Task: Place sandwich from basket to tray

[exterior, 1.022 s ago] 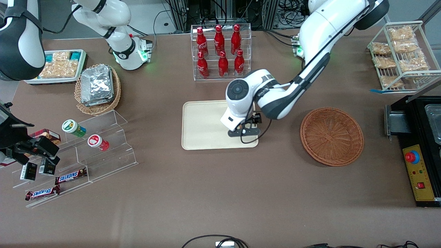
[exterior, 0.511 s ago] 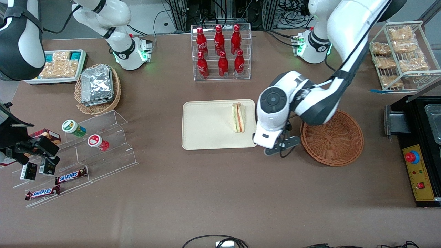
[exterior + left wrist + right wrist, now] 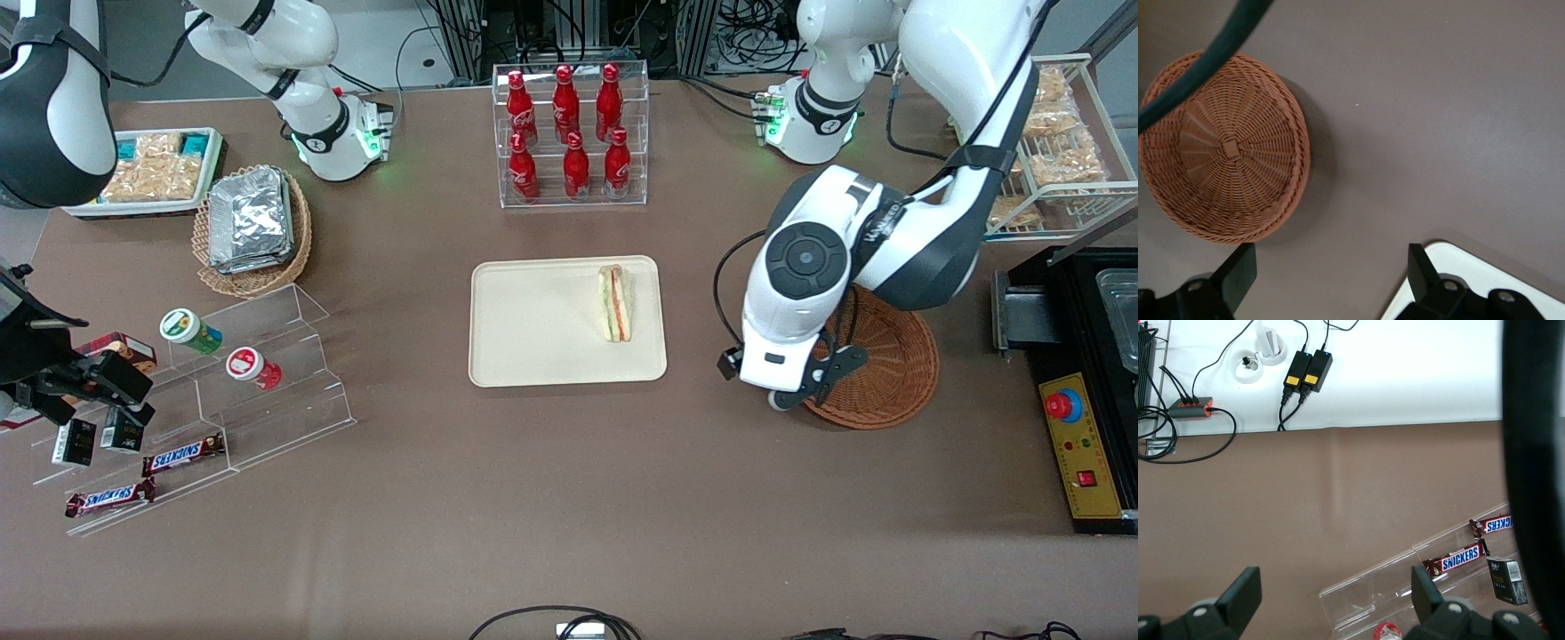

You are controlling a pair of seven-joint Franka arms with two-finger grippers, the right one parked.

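Hand (image 3: pixel 805 391) — fingers (image 3: pixel 1238 270) spread wide and holding nothing — hangs over the basket (image 3: pixel 876 356) rim on its tray-ward edge, apparently well above the counter (image 3: pixel 569 498), though height is hard to judge. The basket is empty. The sandwich (image 3: pixel 615 303) lies on the tray (image 3: pixel 533 324) near the basket-ward rim, cut edge up, likely because that is the shortest carry. Half a second ago the hand stood just beside the tray corner; it has since drawn off toward the basket — the sandwich has not shifted.
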